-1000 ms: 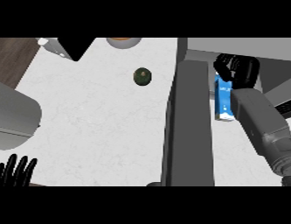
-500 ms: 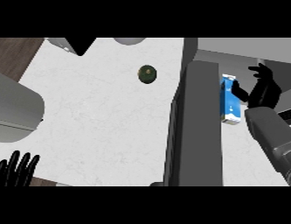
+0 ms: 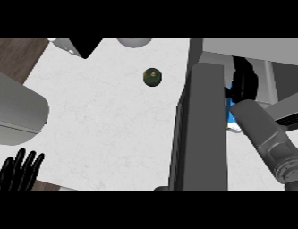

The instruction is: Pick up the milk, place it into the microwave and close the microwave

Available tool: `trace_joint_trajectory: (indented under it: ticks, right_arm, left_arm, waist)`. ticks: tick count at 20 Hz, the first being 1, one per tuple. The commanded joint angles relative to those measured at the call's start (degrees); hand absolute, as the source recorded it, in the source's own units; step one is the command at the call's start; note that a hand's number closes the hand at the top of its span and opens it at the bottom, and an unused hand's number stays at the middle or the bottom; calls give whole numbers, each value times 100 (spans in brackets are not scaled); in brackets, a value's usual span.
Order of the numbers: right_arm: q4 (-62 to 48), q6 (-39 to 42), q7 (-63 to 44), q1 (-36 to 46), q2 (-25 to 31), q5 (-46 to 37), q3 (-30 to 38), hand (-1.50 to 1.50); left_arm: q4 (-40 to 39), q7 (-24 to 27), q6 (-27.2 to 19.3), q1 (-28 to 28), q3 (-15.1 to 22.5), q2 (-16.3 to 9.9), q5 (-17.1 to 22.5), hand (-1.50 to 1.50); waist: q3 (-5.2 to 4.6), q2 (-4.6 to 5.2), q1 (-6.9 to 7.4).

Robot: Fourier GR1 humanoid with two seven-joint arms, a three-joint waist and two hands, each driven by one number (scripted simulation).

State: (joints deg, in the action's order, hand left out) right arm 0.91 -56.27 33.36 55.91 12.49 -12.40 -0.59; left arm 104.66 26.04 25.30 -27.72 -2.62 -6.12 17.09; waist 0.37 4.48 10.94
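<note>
While the microwave [image 3: 257, 58] fills your upper right, its door [image 3: 201, 129] now stands edge-on as a tall grey slab down the middle, where half a second ago you saw more of the cavity beside it; your right forearm [image 3: 267, 134] has pushed further in, and the right hand [image 3: 244, 82] sits deeper than before, hiding most of the milk [image 3: 230, 114], of which only a blue sliver with a white corner shows, jutting out of the front of the microwave beside the forearm; you cannot tell whether the fingers are curled on it or straight; judge the placing not yet done, with a push further in, release, withdrawal and the door left; your left hand [image 3: 20, 172] rests open at the lower left, unchanged; a small dark round object [image 3: 152, 77] sits on the counter [image 3: 105, 120]
</note>
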Motion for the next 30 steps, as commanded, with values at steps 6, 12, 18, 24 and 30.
trace_joint_trajectory:
  ticks: [6, 12, 18, 24, 30]
  right_arm:
    - [-26, 990, 52, 213, -334, -85, -88, -150]
    - [546, 1609, 602, -4, -536, 495, 478, -150]
    - [743, 2373, 1069, -224, -728, 950, 913, -150]
    - [737, 3364, 1677, -731, -587, 1288, 1246, -150]
    - [713, 3675, 2503, -1394, -836, 1395, 1381, -150]
  left_arm:
    - [-213, 114, 40, 179, -103, -73, -58, -150]
    - [-112, 85, 107, 60, -159, -121, 57, -150]
    - [-120, 228, 187, -82, -209, -147, 16, -150]
    - [-17, 194, 194, -163, -266, -142, 118, -150]
    - [431, -45, 38, -540, -172, -24, 79, -150]
  waist:
    - [3, -22, -84]
    - [21, -96, -284]
    - [3, -183, -434]
    - [-2, -224, -575]
    - [-11, -314, -735]
